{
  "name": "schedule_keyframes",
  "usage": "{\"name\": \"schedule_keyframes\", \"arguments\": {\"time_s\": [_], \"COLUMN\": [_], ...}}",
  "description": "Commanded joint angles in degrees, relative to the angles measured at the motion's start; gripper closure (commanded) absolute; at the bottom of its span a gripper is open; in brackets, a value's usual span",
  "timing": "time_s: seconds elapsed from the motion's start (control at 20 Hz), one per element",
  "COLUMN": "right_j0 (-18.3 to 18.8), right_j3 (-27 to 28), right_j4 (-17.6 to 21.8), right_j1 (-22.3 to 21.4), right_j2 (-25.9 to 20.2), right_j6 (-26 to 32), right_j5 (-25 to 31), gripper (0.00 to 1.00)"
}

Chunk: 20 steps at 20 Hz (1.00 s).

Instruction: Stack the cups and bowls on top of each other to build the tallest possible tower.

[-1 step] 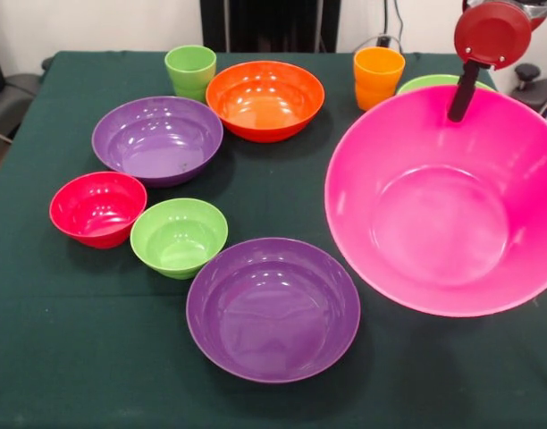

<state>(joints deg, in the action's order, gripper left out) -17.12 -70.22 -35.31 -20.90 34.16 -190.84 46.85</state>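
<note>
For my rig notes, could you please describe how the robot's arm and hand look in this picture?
Only the arm's end shows, at the top right: a round red disc-shaped part with a dark rim, and a slim black hand below it. No cables or markings are visible.

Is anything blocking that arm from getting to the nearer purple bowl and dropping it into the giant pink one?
Yes. The gripper is already holding the pink bowl's far rim. The near purple bowl sits beside it with only bare cloth between them, and the pink bowl is empty.
</note>
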Motion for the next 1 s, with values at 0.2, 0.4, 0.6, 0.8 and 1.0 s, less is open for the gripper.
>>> {"name": "schedule_keyframes", "arguments": {"time_s": [0.2, 0.4, 0.6, 0.8, 1.0], "right_j0": [-0.04, -0.38, 0.29, -0.03, 0.59], "right_j3": [0.4, 1.01, 1.53, 0.63, 0.52], "right_j4": [-1.11, -0.36, -0.36, -0.65, -0.43], "right_j1": [1.32, 1.73, 1.75, 1.34, 1.01], "right_j2": [-6.86, -6.06, -6.08, -6.48, -6.6], "right_j6": [-8.03, -8.37, -8.18, -8.09, -6.98], "right_j5": [2.89, 5.18, 6.09, 5.38, 5.32], "gripper": [0.0, 0.0, 0.0, 0.0, 0.0]}}
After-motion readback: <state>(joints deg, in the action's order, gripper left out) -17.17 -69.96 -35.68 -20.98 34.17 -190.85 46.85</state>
